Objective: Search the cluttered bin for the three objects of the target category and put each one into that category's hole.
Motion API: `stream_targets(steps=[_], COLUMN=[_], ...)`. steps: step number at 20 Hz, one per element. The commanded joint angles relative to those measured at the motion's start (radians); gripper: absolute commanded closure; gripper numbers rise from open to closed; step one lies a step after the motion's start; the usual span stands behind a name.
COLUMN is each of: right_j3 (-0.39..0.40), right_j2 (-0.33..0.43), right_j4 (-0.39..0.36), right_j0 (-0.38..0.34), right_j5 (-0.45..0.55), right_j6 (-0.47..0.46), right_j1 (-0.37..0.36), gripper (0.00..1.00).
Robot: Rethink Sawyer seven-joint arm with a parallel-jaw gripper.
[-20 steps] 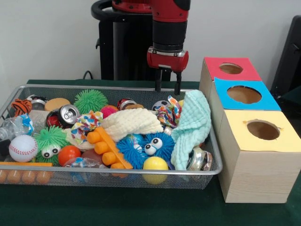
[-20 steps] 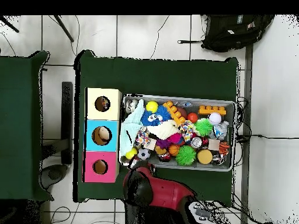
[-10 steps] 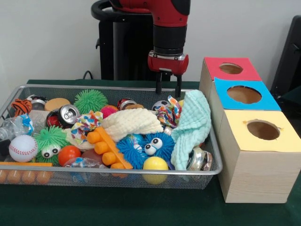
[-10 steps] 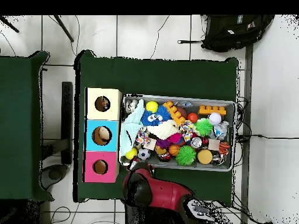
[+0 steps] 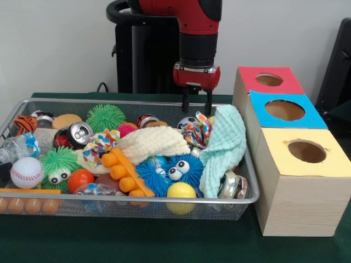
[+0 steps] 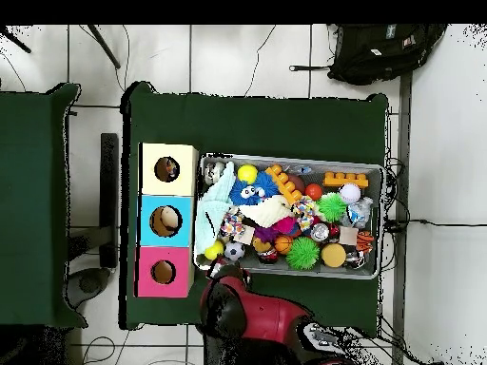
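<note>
The gripper (image 5: pixel 196 107) is held over the bin's (image 5: pixel 164 203) far edge, jaws apart and apparently empty. The three-holed box (image 5: pixel 296 186) is parked just beside the bin, clutter piled inside.

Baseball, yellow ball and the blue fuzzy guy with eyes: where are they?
Baseball (image 5: pixel 26 172): front view, middle of its white face, beside the red stitching.
Yellow ball (image 5: pixel 181 192): front view, middle of the ball, behind the bin's near rim.
Blue fuzzy toy (image 5: pixel 189 171): front view, blue spikes just right of its eyes.
</note>
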Motion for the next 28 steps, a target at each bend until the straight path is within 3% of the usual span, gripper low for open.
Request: stream_targets(steps=[1, 12, 28], right_j3=[-0.016, -0.020, -0.039], right_j2=[0.006, 0.004, 0.029], right_j4=[-0.022, -0.043, -0.074], right_j0=[-0.023, -0.050, -0.105], right_j5=[-0.097, -0.106, -0.018], right_j6=[0.182, 0.166, 0.136], right_j1=[0.042, 0.055, 0.009], gripper=[0.00, 0.00, 0.00])
